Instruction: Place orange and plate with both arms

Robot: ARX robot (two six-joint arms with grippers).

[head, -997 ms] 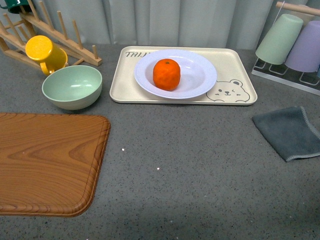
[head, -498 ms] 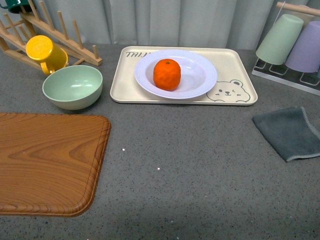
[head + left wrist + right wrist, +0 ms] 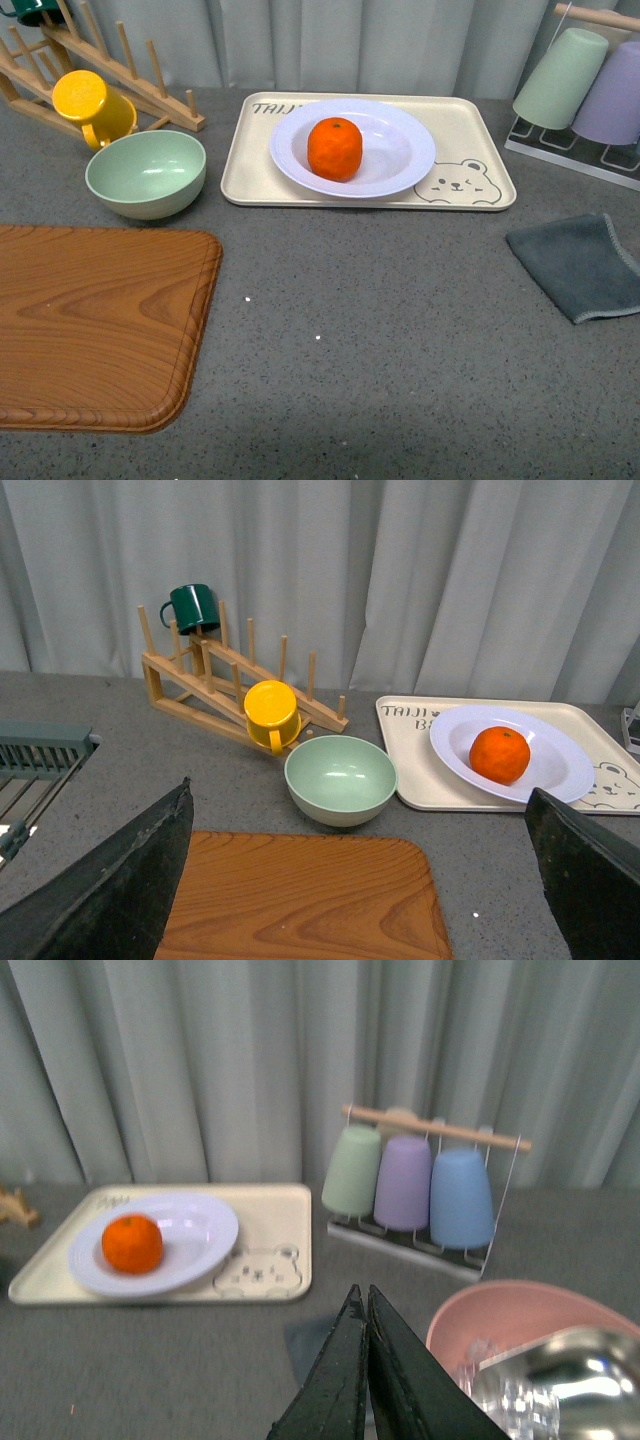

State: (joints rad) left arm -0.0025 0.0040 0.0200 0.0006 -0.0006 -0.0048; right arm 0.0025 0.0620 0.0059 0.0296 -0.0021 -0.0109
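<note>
The orange (image 3: 334,148) sits in the white plate (image 3: 400,150), which rests on the beige bear tray (image 3: 470,130) at the back middle of the grey table. Both also show in the left wrist view, orange (image 3: 499,755) and plate (image 3: 555,770), and in the right wrist view, orange (image 3: 132,1243) and plate (image 3: 195,1230). Neither arm shows in the front view. My left gripper (image 3: 360,880) is open and empty, hanging over the wooden board (image 3: 300,900), far from the plate. My right gripper (image 3: 361,1305) is shut and empty, well away from the tray.
A pale green bowl (image 3: 146,172) and a yellow mug (image 3: 90,106) on a wooden rack (image 3: 130,75) stand back left. A wooden cutting board (image 3: 95,320) lies front left. A grey cloth (image 3: 580,262) and a cup stand (image 3: 590,85) are at the right. A pink bowl (image 3: 520,1325) shows near my right gripper.
</note>
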